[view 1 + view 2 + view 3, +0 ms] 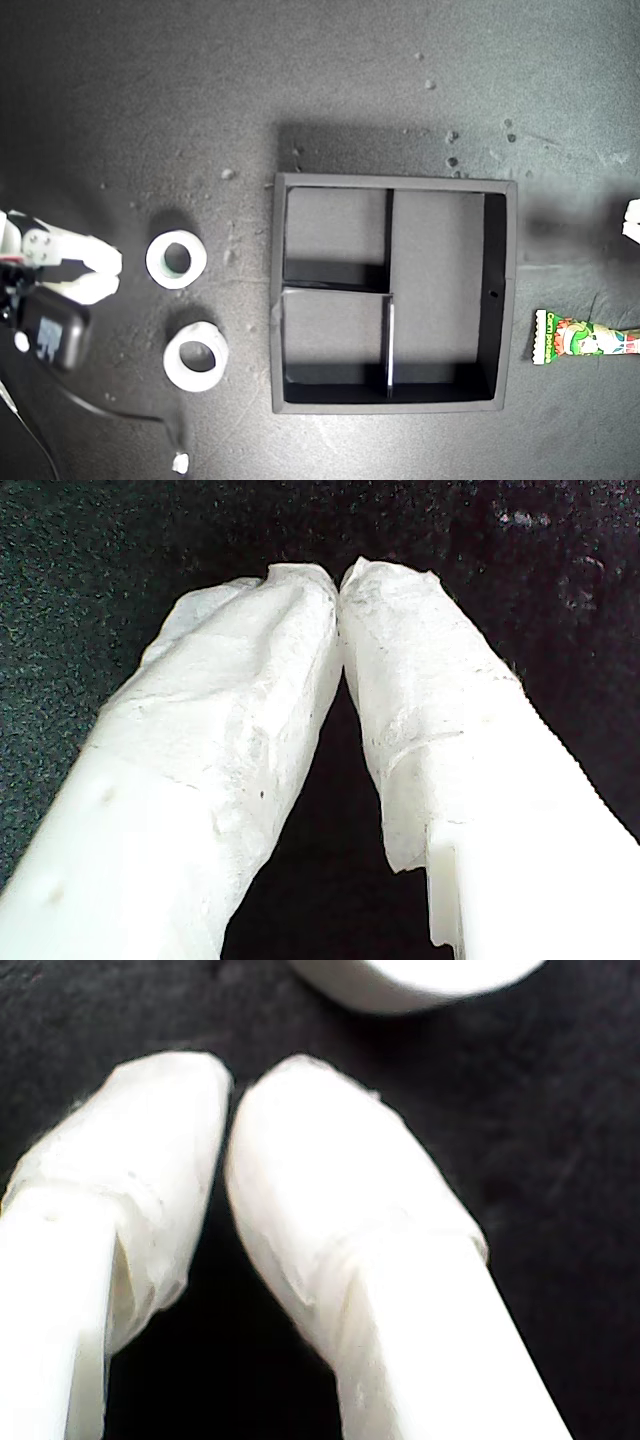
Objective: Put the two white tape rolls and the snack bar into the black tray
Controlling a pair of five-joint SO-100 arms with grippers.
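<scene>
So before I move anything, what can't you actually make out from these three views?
- Snack bar: the exterior view's right edge cuts off its far end.
- First arm: only a white sliver at that same edge.
- My first gripper: no object in its view, just dark surface.
- Tape roll ahead of my second gripper: mostly cropped and blurred; which of the two rolls, cannot tell.
- Black tray: shadowed inner corners.
</scene>
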